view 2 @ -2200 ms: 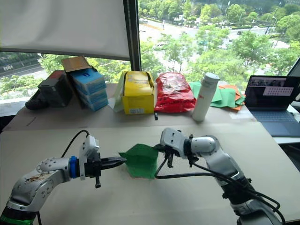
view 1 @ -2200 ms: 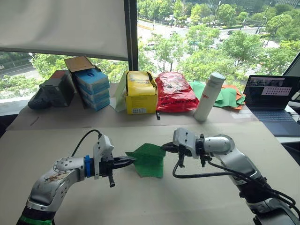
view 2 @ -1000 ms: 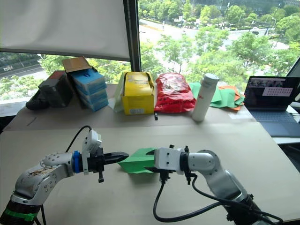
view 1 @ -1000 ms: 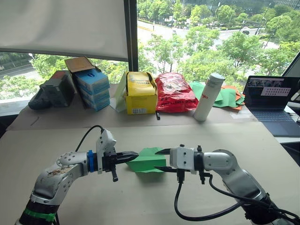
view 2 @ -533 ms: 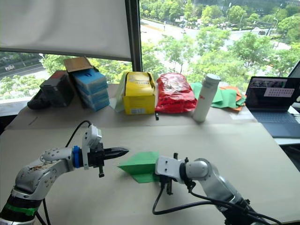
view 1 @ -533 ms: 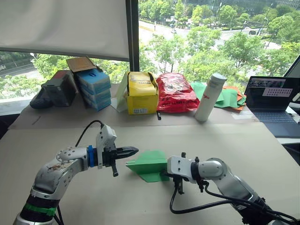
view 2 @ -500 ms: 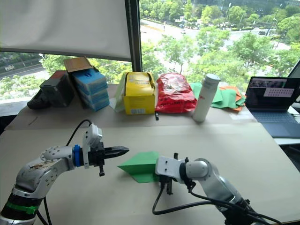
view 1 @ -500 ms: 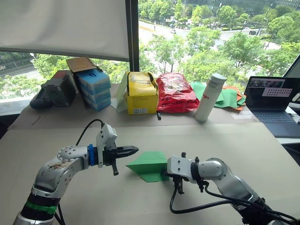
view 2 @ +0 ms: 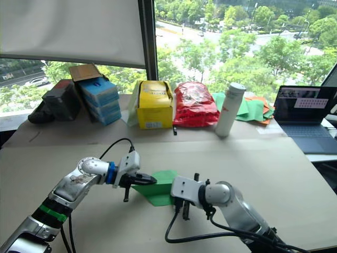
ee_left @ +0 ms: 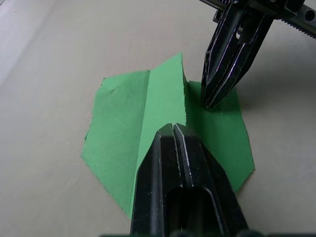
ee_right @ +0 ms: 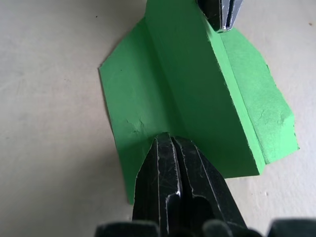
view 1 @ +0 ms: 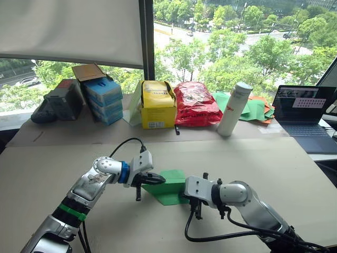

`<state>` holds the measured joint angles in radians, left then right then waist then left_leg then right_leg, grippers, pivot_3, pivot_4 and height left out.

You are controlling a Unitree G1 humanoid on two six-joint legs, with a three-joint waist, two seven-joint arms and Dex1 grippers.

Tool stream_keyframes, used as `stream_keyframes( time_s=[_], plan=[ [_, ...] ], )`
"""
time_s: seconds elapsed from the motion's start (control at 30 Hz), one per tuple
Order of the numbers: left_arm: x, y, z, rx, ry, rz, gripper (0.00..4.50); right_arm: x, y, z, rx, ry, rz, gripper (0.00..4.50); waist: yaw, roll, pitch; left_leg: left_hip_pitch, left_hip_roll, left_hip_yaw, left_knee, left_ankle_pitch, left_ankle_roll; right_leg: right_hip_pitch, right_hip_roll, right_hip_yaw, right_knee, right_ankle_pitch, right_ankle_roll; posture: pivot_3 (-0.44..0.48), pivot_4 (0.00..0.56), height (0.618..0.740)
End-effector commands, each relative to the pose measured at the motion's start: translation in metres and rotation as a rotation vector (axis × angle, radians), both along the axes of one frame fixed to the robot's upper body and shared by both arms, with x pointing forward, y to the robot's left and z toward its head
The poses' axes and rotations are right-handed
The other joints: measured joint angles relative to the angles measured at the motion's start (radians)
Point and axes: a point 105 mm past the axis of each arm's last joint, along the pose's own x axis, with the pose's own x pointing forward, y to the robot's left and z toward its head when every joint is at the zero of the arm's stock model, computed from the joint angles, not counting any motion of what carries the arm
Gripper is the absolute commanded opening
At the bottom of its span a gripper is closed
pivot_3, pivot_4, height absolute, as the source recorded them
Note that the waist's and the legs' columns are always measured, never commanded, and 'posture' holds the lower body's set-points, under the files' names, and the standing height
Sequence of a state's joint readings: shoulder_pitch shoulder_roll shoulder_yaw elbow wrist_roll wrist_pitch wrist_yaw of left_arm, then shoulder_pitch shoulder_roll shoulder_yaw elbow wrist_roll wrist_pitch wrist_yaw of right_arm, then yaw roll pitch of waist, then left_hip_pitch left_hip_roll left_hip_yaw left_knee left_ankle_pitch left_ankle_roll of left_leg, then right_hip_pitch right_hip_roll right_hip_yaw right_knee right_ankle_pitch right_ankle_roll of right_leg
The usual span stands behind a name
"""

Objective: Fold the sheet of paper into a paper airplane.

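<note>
Both tools reach over the bright green folded sheet of paper (view 1: 169, 186) from opposite sides: the left tool (view 1: 159, 179), two black fingers brought together into one point, has its tip above the left part of the sheet, and the right tool (ee_right: 172, 139), its fingers likewise closed with nothing between them, has its tip on the sheet's right edge. In the left wrist view the right tool's closed black tip (ee_left: 210, 98) touches the green paper just beside a raised central fold, while the left tool's own tip (ee_left: 172, 129) hovers over that fold's strip. The sheet lies flat on the beige worktop (view 1: 63, 158), near its middle, with creases running lengthways and a flap to either side of the centre strip; its edges look slightly ragged. Along the back of the worktop, well apart from the sheet, stand a dark grey box (view 1: 62, 99), a stack of blue boxes (view 1: 103, 99), a yellow carton (view 1: 157, 104), a red plastic bag (view 1: 197, 103) and a tall white bottle (view 1: 235, 108). Behind the bottle lies a heap of green and orange sheets (view 1: 257, 109), and an open laptop (view 1: 305, 110) sits at the far right
</note>
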<state>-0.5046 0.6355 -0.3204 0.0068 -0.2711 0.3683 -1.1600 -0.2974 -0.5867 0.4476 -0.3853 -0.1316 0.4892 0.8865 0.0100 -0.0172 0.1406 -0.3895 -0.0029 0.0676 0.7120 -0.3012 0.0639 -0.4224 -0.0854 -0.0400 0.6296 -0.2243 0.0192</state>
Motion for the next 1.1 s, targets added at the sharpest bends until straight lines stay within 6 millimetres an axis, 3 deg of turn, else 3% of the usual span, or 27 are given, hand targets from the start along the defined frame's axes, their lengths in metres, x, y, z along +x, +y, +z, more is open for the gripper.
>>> stream_keyframes(
  time_s=[0.03,0.33,0.5,0.63,0.8,0.93,1.1],
  plan=[
    [-0.006,-0.005,0.005,-0.007,-0.032,-0.043,0.00,-0.002,-0.005,-0.004,-0.009,0.027,-0.030,0.06,0.001,0.000,0.000,0.000,0.000,0.000,0.000,0.000,0.000,0.000,0.000,0.000,0.000,0.000,0.000,0.000,0.150,0.740],
    [-0.018,-0.011,-0.007,-0.001,0.001,-0.073,0.00,-0.005,-0.009,0.011,0.030,0.036,-0.052,0.06,0.003,0.000,0.000,0.000,0.000,0.000,0.000,0.000,0.000,0.000,-0.001,0.000,0.000,0.000,0.000,0.000,0.150,0.740],
    [-0.020,-0.016,-0.011,0.016,-0.022,-0.095,0.00,-0.026,-0.013,0.035,0.131,0.132,-0.042,0.06,0.002,0.000,0.000,-0.001,0.000,0.000,0.001,-0.001,0.001,0.000,-0.001,0.000,0.000,0.000,0.000,0.000,0.150,0.740],
    [-0.025,-0.021,-0.012,0.021,-0.051,-0.124,0.00,-0.038,-0.020,0.041,0.140,0.193,-0.026,0.06,0.002,0.000,0.000,-0.001,0.000,-0.001,0.001,-0.002,0.003,0.000,-0.001,0.000,0.000,0.000,0.000,0.000,0.150,0.740],
    [-0.031,-0.022,-0.016,0.059,-0.087,-0.169,0.00,-0.021,-0.022,0.050,0.182,0.153,-0.075,0.06,0.001,0.000,0.000,-0.001,0.000,-0.001,0.001,-0.002,0.003,0.000,-0.003,-0.001,0.000,0.000,0.000,0.000,0.150,0.740],
    [-0.035,-0.023,-0.018,0.077,-0.104,-0.197,0.00,-0.004,-0.021,0.035,0.115,0.117,-0.114,0.06,0.001,0.000,0.000,-0.001,0.000,-0.001,0.001,-0.002,0.003,0.000,-0.003,-0.001,0.000,0.000,0.000,0.000,0.150,0.740],
    [-0.041,-0.024,-0.015,0.073,-0.114,-0.217,0.00,0.000,-0.019,0.012,0.038,0.120,-0.100,0.06,0.003,0.000,0.000,-0.002,-0.001,0.000,0.001,-0.002,0.003,-0.001,-0.003,-0.001,0.000,0.000,0.001,0.000,0.150,0.740]
  ],
)
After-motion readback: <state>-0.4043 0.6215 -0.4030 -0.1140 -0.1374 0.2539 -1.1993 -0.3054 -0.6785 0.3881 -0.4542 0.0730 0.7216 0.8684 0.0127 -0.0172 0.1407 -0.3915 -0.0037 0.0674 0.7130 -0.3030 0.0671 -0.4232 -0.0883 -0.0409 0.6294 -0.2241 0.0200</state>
